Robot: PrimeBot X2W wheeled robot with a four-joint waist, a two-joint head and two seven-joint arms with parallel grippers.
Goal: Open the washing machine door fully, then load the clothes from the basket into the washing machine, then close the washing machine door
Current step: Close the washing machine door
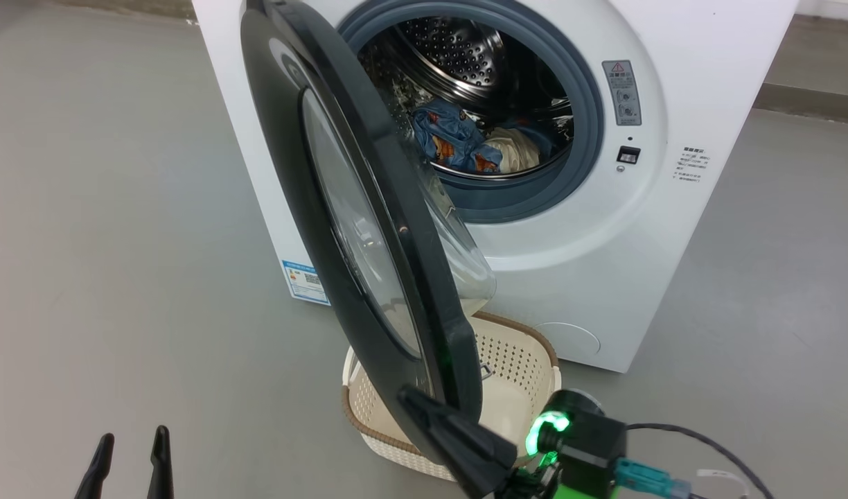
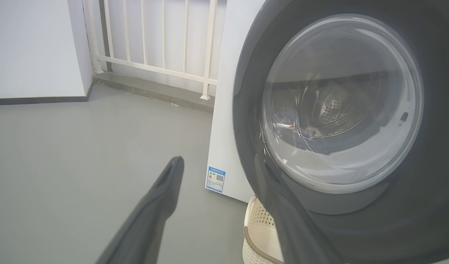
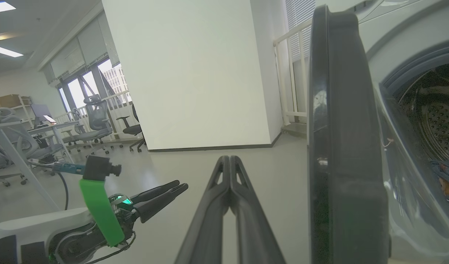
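The washing machine (image 1: 604,263) stands on the grey floor (image 1: 84,242), a big white box with its round mouth uncovered, so the grey gasket and the perforated steel drum are in plain sight. A small blue label (image 1: 305,281) sits at its lower front corner.

The washing machine door (image 1: 368,229) is hinged on the robot's left of the mouth. It stands swung out, nearly edge-on in the head view, its glossy black rim around the bulging clear bowl. Its lower edge hangs over the basket (image 1: 528,353), which sits on the floor just in front of the machine, cream sides perforated under a brown rim.

The clothes (image 1: 458,138) lie inside the drum at its bottom, a heap of blue fabric with orange-brown print and a cream part beside it.

The right end effector (image 1: 413,402) has its two dark fingers pressed together with nothing between them. It points up beside the door's lower rim on the outer-face side; whether it touches the rim cannot be told. The left end effector (image 1: 133,436) is low at the robot's left over bare floor, well apart from the door, fingers spread wide and holding nothing.
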